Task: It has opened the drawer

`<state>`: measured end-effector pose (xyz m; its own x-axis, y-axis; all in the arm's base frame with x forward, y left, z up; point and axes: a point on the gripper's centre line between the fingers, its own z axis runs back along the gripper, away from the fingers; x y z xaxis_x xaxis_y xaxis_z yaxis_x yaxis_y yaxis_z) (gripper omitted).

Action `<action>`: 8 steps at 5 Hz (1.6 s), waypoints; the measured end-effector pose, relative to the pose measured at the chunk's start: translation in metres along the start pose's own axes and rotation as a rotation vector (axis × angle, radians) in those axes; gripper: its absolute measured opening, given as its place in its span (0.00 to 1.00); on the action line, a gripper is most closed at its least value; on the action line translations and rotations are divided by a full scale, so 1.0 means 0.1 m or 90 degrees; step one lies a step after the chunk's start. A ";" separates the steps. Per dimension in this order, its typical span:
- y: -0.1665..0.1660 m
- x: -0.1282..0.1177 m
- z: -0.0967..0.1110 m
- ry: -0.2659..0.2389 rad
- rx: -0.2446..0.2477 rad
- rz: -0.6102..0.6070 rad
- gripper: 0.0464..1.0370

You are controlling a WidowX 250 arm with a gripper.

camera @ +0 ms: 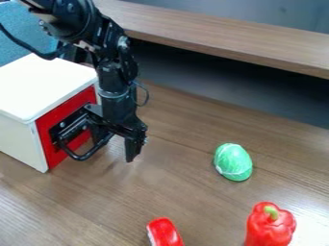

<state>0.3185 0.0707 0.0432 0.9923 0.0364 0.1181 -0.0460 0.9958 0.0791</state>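
The drawer (55,121) has a red front, set in a white cabinet at the left; its front looks about level with the cabinet's edges. A black handle (81,156) juts out from that front. Right at the handle, my gripper (116,142) hangs down low over the table, its fingers spread apart. One finger (132,148) is to the right of the handle, and the other is close to the handle, partly hidden among the black parts. Whether it touches the handle I cannot tell.
On the wooden table (193,192), a green egg-shaped object (233,162) lies right of centre. A red pepper (270,226) stands at the lower right, and a red object (164,232) lies at the bottom edge. A raised wooden ledge (244,37) runs along the back.
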 end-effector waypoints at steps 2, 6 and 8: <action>-0.45 0.03 0.00 -0.018 -0.076 -0.048 0.96; -0.96 -0.08 -0.02 -0.006 -0.107 -0.109 0.96; -1.11 -0.13 -0.01 -0.005 -0.108 -0.127 0.96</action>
<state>0.3107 -0.0407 0.0319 0.9788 -0.1625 0.1243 0.1716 0.9830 -0.0659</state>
